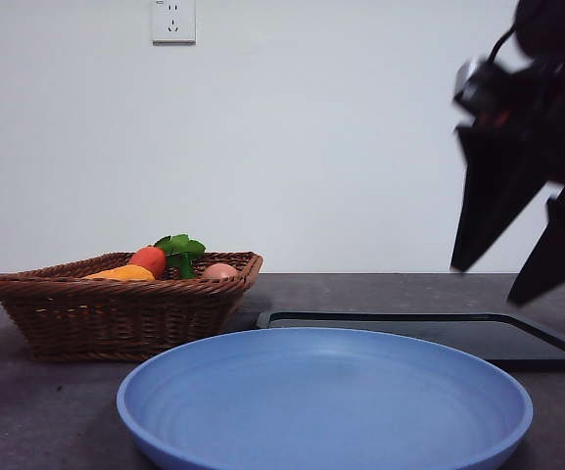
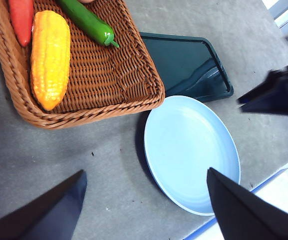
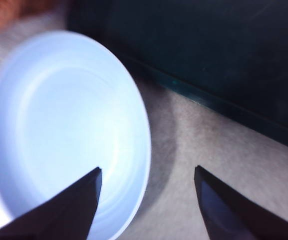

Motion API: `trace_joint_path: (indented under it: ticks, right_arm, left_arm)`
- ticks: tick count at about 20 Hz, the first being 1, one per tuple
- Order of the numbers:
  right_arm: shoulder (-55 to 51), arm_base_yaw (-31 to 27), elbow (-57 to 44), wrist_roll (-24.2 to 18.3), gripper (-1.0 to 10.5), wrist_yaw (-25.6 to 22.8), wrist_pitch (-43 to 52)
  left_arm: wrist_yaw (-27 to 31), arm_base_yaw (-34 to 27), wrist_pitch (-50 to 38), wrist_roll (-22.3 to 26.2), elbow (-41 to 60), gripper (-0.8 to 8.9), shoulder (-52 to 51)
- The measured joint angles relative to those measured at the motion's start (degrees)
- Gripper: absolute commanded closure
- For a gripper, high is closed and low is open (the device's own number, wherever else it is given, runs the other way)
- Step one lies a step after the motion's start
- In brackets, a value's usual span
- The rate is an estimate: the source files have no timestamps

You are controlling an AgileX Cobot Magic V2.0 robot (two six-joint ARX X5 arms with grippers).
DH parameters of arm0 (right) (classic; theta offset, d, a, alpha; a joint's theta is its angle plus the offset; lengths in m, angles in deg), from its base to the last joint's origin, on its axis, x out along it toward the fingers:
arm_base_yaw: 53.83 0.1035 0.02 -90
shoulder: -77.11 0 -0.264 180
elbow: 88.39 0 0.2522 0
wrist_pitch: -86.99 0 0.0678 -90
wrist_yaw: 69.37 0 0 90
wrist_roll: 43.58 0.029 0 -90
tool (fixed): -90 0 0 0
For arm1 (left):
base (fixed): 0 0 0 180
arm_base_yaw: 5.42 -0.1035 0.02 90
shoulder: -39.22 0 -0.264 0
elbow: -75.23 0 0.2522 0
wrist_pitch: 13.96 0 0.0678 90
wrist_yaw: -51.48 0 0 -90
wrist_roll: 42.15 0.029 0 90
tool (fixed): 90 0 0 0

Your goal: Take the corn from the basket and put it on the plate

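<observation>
The orange-yellow corn (image 2: pixel 50 57) lies flat in the brown wicker basket (image 2: pixel 109 75), beside a carrot. From the front only its top shows over the rim: corn (image 1: pixel 123 274), basket (image 1: pixel 116 318). The light-blue plate (image 1: pixel 321 411) sits bare in front of the basket. My left gripper (image 2: pixel 144 172) is open and hangs high above the table to the left of the plate (image 2: pixel 191 150). My right gripper (image 1: pixel 488 284) is open with nothing in it, low near the right rim of the plate (image 3: pixel 59 125). The right gripper (image 3: pixel 147 170) also shows as a dark blur, right gripper (image 2: pixel 271 95).
In the basket with the corn lie a red-orange carrot (image 2: pixel 21 17), a green chili-like vegetable (image 2: pixel 89 22) and a pale ball (image 1: pixel 220 270). A flat black tray (image 1: pixel 439 333) lies behind the plate on the right, tray (image 2: pixel 183 62).
</observation>
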Motion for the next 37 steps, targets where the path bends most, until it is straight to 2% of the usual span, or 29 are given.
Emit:
trace_joint_path:
  ticks: [7,10,14,22,26,29,31,34,37]
  right_arm:
    - [9.88,3.96,0.00,0.20,6.8,-0.68,4.85]
    - [11.52,5.40,0.15,0.39,7.6,-0.72,5.38]
    - [11.85,6.60,0.17,0.39,9.4,-0.94,5.73]
    - [11.17,6.71,0.31,1.05,9.5,-0.44,5.09]
    - [3.02,6.75,0.31,0.92,9.5,0.70,-0.87]
    - [-6.05,6.78,0.31,0.90,9.5,1.18,-4.68]
    - [-12.17,6.75,0.31,1.18,9.5,1.11,-6.21]
    - [-18.93,6.75,0.31,2.16,9.5,0.83,-7.98]
    - [-23.45,6.73,0.31,3.67,9.5,0.68,-8.50]
  left_arm:
    - [0.00,0.00,0.00,0.00,0.00,4.23,0.00]
    - [0.00,0.00,0.00,0.00,0.00,4.23,0.00]
    - [0.00,0.00,-0.02,0.00,0.00,4.23,0.00]
    - [0.00,0.00,-2.45,-0.63,0.00,4.23,0.79]
    - [1.51,0.02,-6.62,-1.79,-0.17,4.23,4.61]
    - [4.00,1.49,-10.19,-2.69,-0.59,4.24,10.10]
    - [7.67,3.91,-10.97,-2.93,-1.49,4.24,14.47]
    - [15.37,8.57,-15.10,-3.02,-5.81,4.24,21.14]
    - [23.39,13.40,-15.65,-2.97,-11.87,4.24,30.21]
